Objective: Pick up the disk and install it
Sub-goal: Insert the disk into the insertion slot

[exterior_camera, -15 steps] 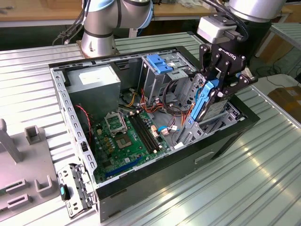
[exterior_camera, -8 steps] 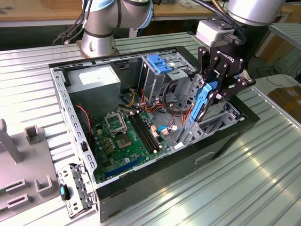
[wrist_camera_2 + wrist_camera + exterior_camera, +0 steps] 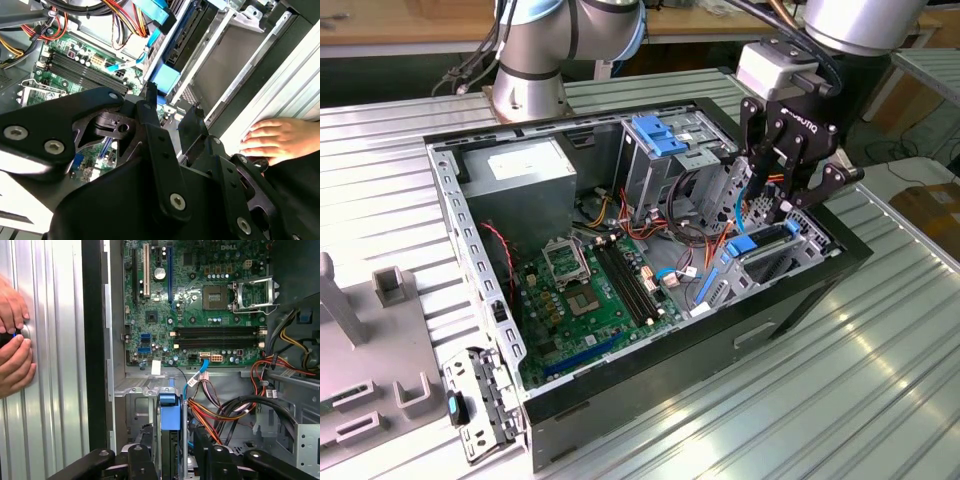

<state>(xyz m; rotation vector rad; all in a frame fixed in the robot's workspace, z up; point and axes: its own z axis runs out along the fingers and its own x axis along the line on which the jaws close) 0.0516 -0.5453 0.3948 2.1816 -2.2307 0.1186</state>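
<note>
The disk (image 3: 760, 246), a silver drive with blue side rails, sits straight in the bay at the front corner of the open computer case (image 3: 650, 375), on the exterior view's right. My gripper (image 3: 772, 215) hangs right over it. In the first wrist view the disk (image 3: 170, 412) shows edge-on between the two black fingers (image 3: 143, 457) of the gripper (image 3: 175, 455), with a thin gap on each side, so the gripper looks open. In the second wrist view the gripper (image 3: 172, 112) points at the disk's blue rail (image 3: 165, 80).
A person's hands (image 3: 12, 345) rest on the ribbed metal table beside the case wall, well away from my gripper. Inside the case are the motherboard (image 3: 600, 290), loose cables (image 3: 225, 410), a grey power-supply box (image 3: 525, 170) and a blue bracket (image 3: 660, 135) on the drive cage.
</note>
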